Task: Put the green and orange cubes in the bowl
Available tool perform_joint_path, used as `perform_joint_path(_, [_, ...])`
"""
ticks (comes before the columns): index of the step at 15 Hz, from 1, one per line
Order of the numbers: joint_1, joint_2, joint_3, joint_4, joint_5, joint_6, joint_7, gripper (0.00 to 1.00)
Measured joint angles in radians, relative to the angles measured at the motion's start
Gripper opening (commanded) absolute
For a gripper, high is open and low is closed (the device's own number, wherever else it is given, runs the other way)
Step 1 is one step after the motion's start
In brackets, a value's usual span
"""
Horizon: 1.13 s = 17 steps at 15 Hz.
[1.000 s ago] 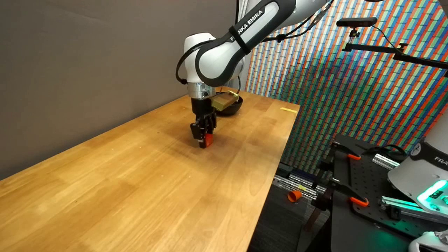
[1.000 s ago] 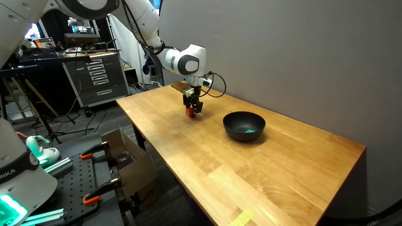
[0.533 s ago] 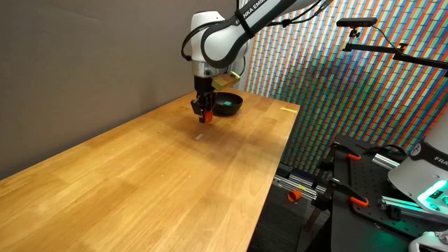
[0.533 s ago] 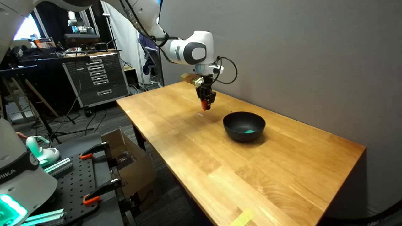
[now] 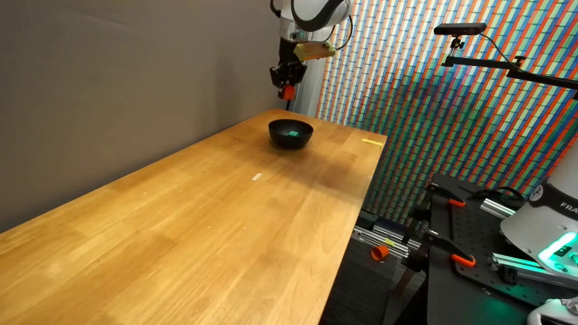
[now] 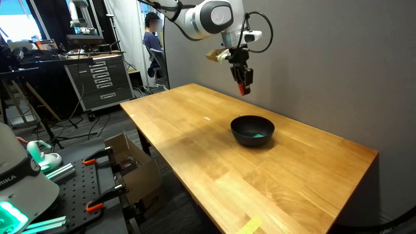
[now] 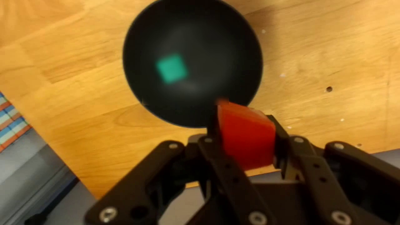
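The black bowl (image 5: 287, 143) stands on the wooden table in both exterior views (image 6: 250, 141). The green cube lies inside the bowl; it shows in the wrist view (image 7: 172, 68) and in both exterior views (image 5: 293, 133) (image 6: 258, 135). My gripper (image 7: 247, 128) is shut on the orange-red cube (image 7: 250, 140), one finger on each side. It holds the cube well above the table, over the bowl's near rim in the wrist view. In the exterior views the gripper (image 5: 288, 85) (image 6: 243, 86) and the cube (image 5: 289, 92) (image 6: 241, 90) hang above the bowl, apart from it.
The wooden table (image 5: 203, 234) runs along a grey wall (image 6: 325, 65) close behind the bowl and arm. A small white strip (image 5: 256, 176) and a yellow tape piece (image 5: 372, 141) lie on the tabletop. A cardboard box (image 6: 143, 182) is beside the table.
My gripper has lifted the orange-red cube off the table and carried it up and across to above the bowl. The bowl and green cube have not moved.
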Motion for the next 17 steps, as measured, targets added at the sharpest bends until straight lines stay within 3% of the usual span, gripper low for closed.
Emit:
perform_joint_path(1, [-0.011, -0.010, -0.009, -0.011, -0.006, 0.000, 0.009, 0.18])
perform_joint_path(2, [-0.023, -0.016, -0.014, -0.021, -0.011, 0.000, 0.017, 0.63])
perform_joint_path(3, [-0.034, -0.018, -0.016, -0.030, -0.011, 0.000, 0.021, 0.64])
perform_joint_path(8, [-0.056, -0.024, -0.011, -0.071, -0.005, 0.003, 0.026, 0.99])
perform_joint_path(17, [-0.174, -0.185, 0.005, -0.317, 0.148, -0.051, -0.077, 1.00])
